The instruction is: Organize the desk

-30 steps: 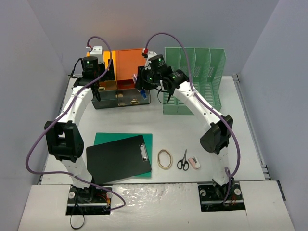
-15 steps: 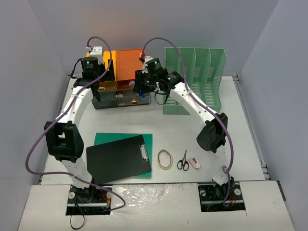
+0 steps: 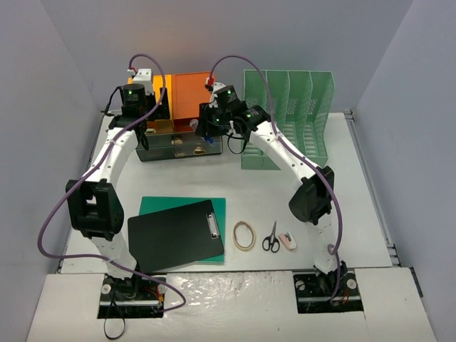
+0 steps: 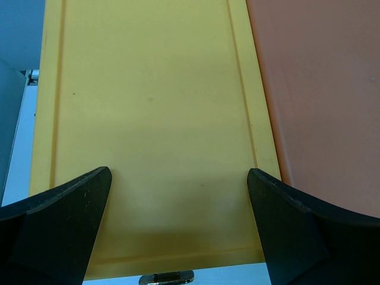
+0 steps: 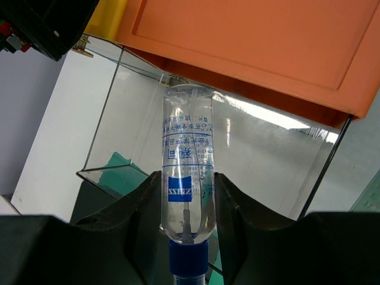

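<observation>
The desk (image 3: 356, 206) is a white tabletop between grey walls. A drawer unit with a yellow top (image 4: 148, 107) and an orange top (image 5: 255, 47) stands at the back. My right gripper (image 5: 187, 199) is shut on a clear spray bottle with a blue cap (image 5: 187, 172), held over the unit's open clear drawer (image 5: 267, 160); in the top view it (image 3: 205, 132) is at the unit's front. My left gripper (image 4: 178, 225) is open and empty over the yellow top, near its front edge; the top view shows it (image 3: 153, 114) at the unit's left half.
A green slotted file rack (image 3: 288, 114) stands right of the drawer unit. Near the front lie a black clipboard (image 3: 174, 235) on a green folder (image 3: 214, 205), a rubber band (image 3: 244, 235), scissors (image 3: 271, 237) and a small white-pink item (image 3: 287, 241).
My right arm has shifted a little to the left with the bottle, closer over the open drawer. The left arm has not moved.
</observation>
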